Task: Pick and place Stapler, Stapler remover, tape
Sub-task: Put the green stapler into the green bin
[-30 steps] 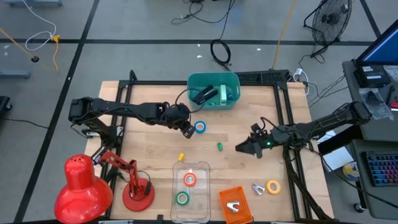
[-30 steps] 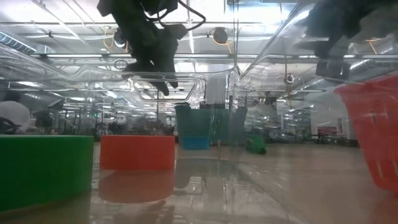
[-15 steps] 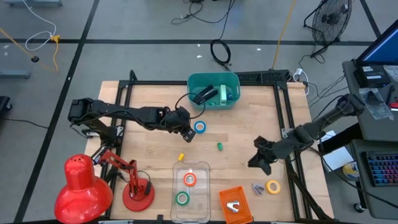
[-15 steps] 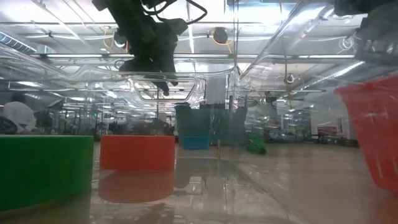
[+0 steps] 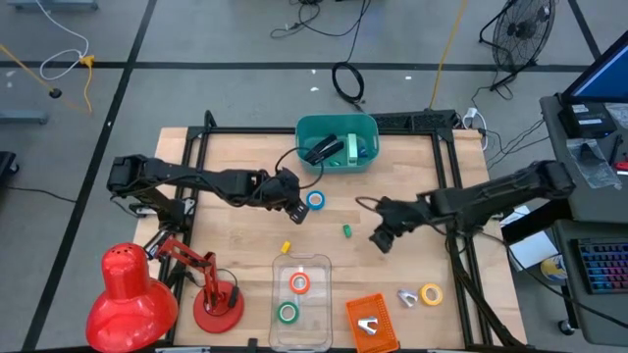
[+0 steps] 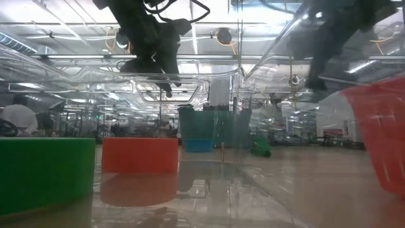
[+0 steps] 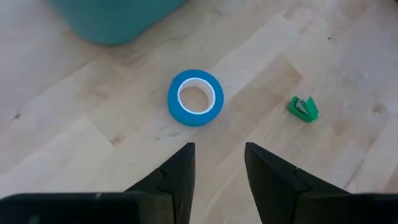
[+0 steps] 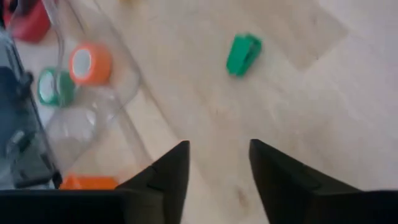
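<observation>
A red desk lamp (image 5: 132, 289) is set at the table's (image 5: 235, 230) front left corner. A teal bin (image 5: 337, 142) is placed at the back edge, an orange basket (image 5: 371, 322) at the front edge.

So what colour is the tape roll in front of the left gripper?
Blue tape roll, pale core; clearest in the left wrist view.

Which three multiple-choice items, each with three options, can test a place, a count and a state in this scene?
1. Where is the blue tape roll?
A. in the teal bin
B. on the bare table, beside the left gripper
C. in the orange basket

2. How many tape rolls lie in the clear tray?
A. one
B. two
C. four

3. How is the left gripper?
A. open, empty
B. shut on tape
C. out of view

Answers: B, wood all around it; B, orange roll and green roll; A, nothing between its fingers.
</observation>
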